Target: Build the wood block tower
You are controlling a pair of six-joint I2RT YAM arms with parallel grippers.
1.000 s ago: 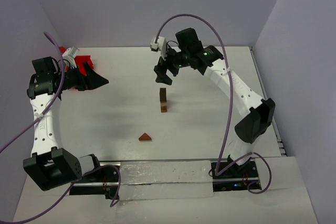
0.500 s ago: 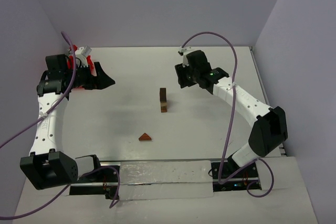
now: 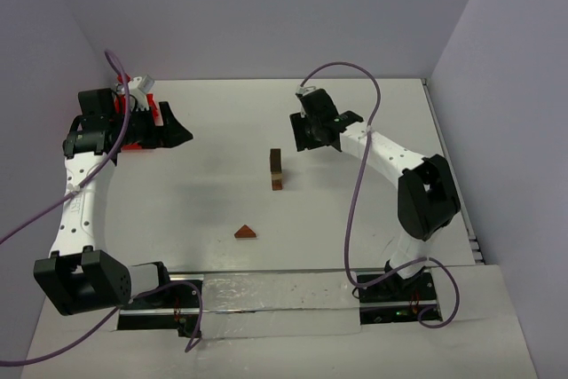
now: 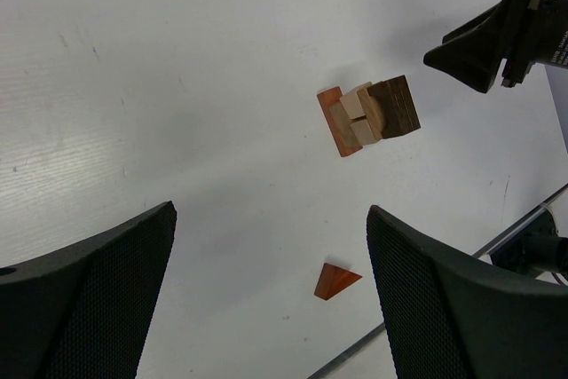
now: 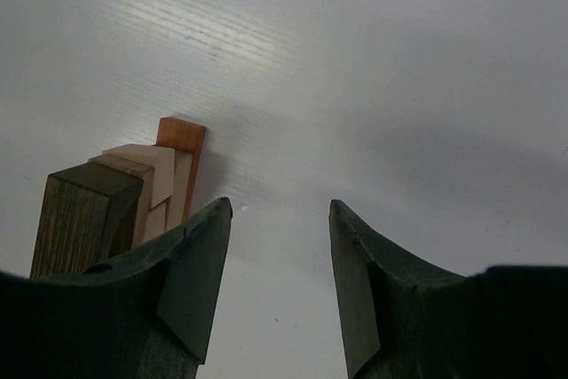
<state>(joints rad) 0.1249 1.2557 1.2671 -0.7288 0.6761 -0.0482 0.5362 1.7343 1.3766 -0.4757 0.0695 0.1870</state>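
Note:
The wood block tower (image 3: 276, 170) stands upright mid-table, a narrow stack with a dark brown block on top; it also shows in the left wrist view (image 4: 368, 115) and the right wrist view (image 5: 115, 193). A reddish triangular wedge (image 3: 246, 232) lies flat nearer the arms, apart from the tower (image 4: 336, 280). My right gripper (image 3: 303, 137) hovers just right of and behind the tower, its jaws partly open with nothing between them (image 5: 280, 206). My left gripper (image 3: 180, 136) is far left, wide open and empty (image 4: 271, 210).
A red plastic tray (image 3: 151, 111) sits at the far left under my left arm. Walls close the table at the back and both sides. A metal rail (image 3: 275, 274) runs along the near edge.
My right gripper drew back from above the tower to its right and its jaws narrowed. My left arm shifted slightly. The tower and wedge stayed put.

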